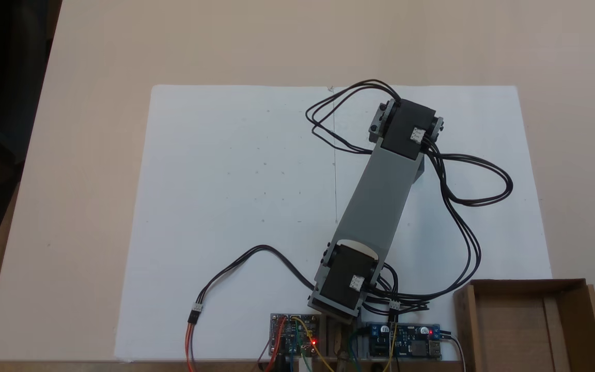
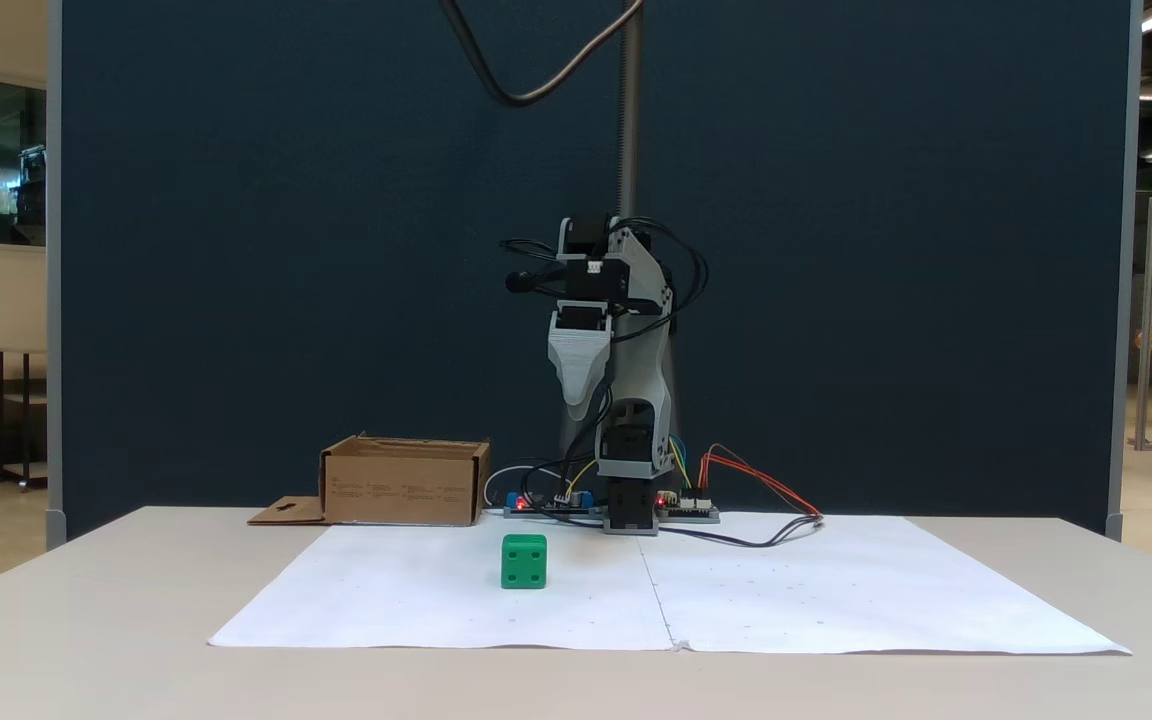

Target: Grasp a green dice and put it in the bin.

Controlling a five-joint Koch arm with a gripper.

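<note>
Reach-and-grasp step not begun: the green dice (image 2: 524, 561) sits free on the white sheet (image 2: 836, 590), the hand (image 2: 580, 410) hangs overhead, partly open, needing descent, with the bin (image 2: 404, 488) well apart.

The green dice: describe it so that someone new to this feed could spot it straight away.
Find the big white paper sheet spread on the table in front of the dark blue partition. In the front fixed view, the green dice sits on that sheet, left of its centre crease and apart from the cardboard bin standing further back. It is the bright green cube with dark pips.
</note>
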